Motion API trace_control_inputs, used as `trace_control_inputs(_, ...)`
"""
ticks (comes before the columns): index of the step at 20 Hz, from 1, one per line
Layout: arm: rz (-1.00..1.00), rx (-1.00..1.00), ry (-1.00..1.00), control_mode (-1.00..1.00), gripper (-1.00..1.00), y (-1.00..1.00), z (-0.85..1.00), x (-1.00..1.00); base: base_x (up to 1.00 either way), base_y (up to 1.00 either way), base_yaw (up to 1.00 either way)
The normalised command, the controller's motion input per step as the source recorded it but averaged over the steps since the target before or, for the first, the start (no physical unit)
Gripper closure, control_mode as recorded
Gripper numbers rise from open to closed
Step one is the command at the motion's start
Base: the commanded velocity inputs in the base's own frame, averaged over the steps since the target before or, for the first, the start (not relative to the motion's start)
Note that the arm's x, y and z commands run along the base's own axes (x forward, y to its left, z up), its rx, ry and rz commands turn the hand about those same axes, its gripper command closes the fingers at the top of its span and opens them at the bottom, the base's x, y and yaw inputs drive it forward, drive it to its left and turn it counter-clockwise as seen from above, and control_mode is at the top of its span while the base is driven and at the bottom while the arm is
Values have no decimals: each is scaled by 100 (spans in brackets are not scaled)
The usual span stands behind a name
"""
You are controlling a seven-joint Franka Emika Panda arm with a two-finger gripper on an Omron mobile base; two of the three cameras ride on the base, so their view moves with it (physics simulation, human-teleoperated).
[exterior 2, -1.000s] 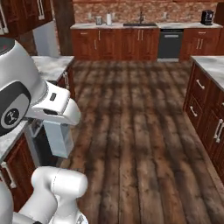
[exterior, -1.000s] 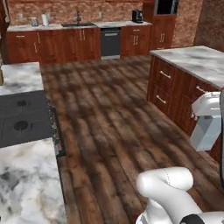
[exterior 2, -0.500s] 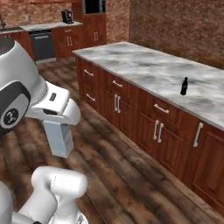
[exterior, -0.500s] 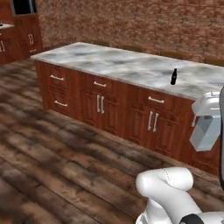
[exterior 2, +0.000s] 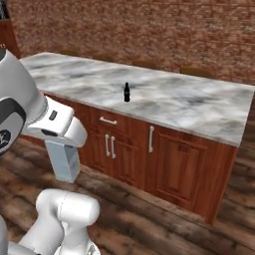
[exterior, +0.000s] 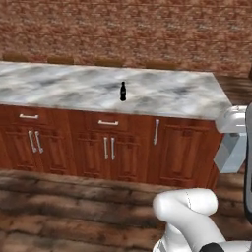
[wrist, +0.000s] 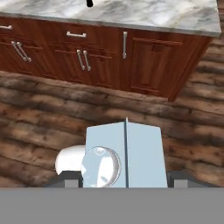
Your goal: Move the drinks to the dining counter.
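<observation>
Left base view and right base view both look across a plank floor (exterior: 59,206) at the brick wall (exterior: 128,34) and, in front of it, the dining counter (exterior: 59,88), a wide veined marble surface over reddish wood cabinets with pale handles. That surface lies ahead of the claw and lower than it, well apart from it, with a strip of floor between. In the hand view the same surface (wrist: 166,15) runs along the top edge, its cabinet doors below it, again far beyond the claw. Next in size is the pale grey-blue carton (wrist: 125,155), a gable-top drink with a round cap on one slope of its roof; in the hand view it sits right between the two dark finger tips, which press close against its left and right sides. The claw (wrist: 124,177) is thus clenched around the carton, carrying it above the floor. In the left base view the carton (exterior: 230,152) hangs under the white hand at the right edge; in the right base view it (exterior 2: 63,160) hangs below the hand at the left. Smallest is the black cola bottle (exterior: 123,91), standing upright on the marble, ahead of the claw and well apart from it; it (exterior 2: 127,92) stands alone near the middle of the slab.
</observation>
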Motion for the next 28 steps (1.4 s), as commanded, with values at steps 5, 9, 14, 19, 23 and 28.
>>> trace_control_inputs(5, 0, 0, 0, 100, 100, 0, 0, 0, 100, 35, -31)
trace_control_inputs(9, 0, 0, 0, 100, 100, 0, 0, 0, 100, -14, -13)
trace_control_inputs(14, 0, 0, 0, 100, 100, 0, 0, 0, 100, -45, -10)
trace_control_inputs(19, 0, 0, 0, 100, 100, 0, 0, 0, 100, -17, -14)
trace_control_inputs(23, 0, 0, 0, 100, 100, 0, 0, 0, 100, -4, -15)
trace_control_inputs(28, 0, 0, 0, 100, 100, 0, 0, 0, 100, -25, -23)
